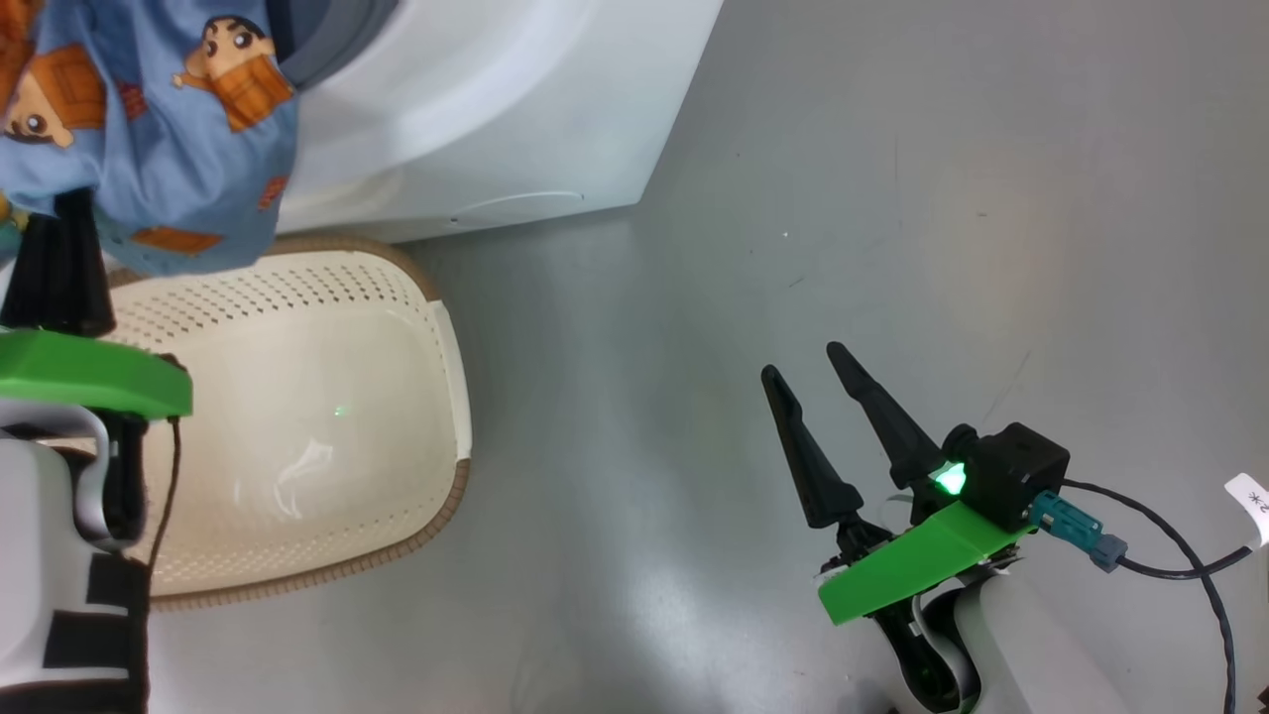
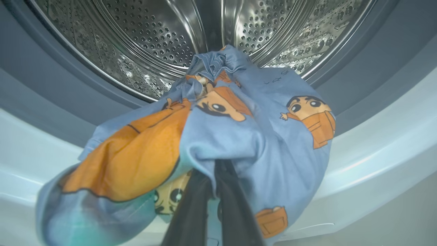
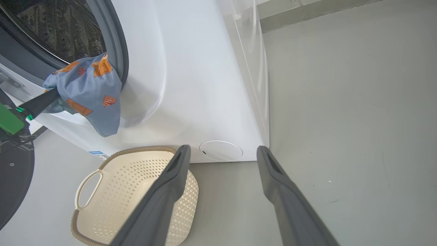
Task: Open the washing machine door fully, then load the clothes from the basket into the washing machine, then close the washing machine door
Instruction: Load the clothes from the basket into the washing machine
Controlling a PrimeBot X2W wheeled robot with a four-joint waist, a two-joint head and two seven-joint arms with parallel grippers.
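I see light blue clothes (image 2: 239,136) printed with orange-brown cartoon figures. The basket (image 1: 297,397) is cream-white, dotted with small holes, with a brown woven-look rim. The washing machine (image 3: 191,85) is white, its drum (image 2: 153,37) shiny perforated steel, the rubber ring (image 2: 51,85) grey-blue. I see grey floor (image 1: 942,198) and green wrist plates (image 1: 912,565).

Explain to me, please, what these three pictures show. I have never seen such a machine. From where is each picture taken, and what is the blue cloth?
It is a wheeled robot with two arms loading laundry. The head view looks down at the floor: an empty basket stands before the washing machine. The left wrist view looks along the left gripper, shut on the clothes, blue printed fabric held at the steel drum opening. The right wrist view looks along the right gripper, open and holding nothing, above the floor beside the basket.
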